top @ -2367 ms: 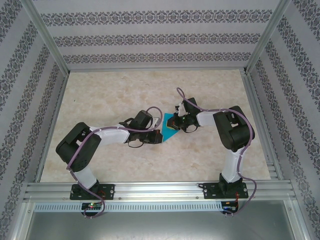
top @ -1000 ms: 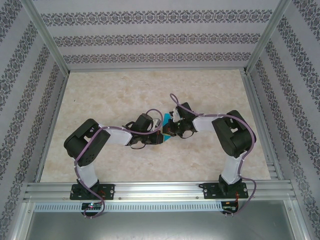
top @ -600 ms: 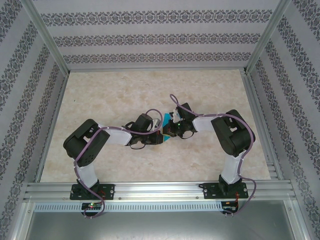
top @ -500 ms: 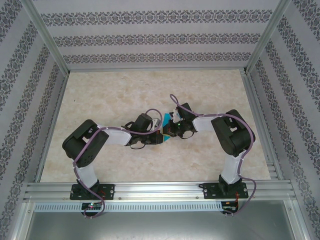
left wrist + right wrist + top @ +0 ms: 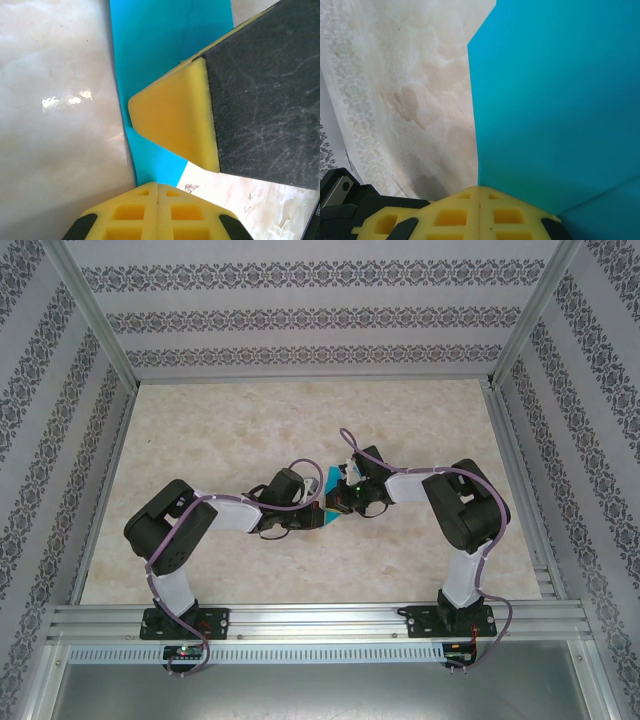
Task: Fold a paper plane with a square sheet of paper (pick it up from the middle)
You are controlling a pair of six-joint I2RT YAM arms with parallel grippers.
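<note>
The teal-blue sheet of paper lies folded on the table's middle, mostly covered by both grippers. My left gripper is shut, its yellow tips resting on the near end of the paper. My right gripper is shut too. Its tips sit at the left edge of the paper, where a crease runs off to the lower right. In the left wrist view the right gripper's yellow fingertip presses on the paper just ahead of my own tips.
The marble-patterned table lies inside an aluminium frame with patterned walls on three sides. The two arms meet at the middle, wrists almost touching. A metal rail runs along the near edge.
Since the earliest frame both grippers have closed in on the paper and cover more of it. Over the last second nothing visibly moves.
</note>
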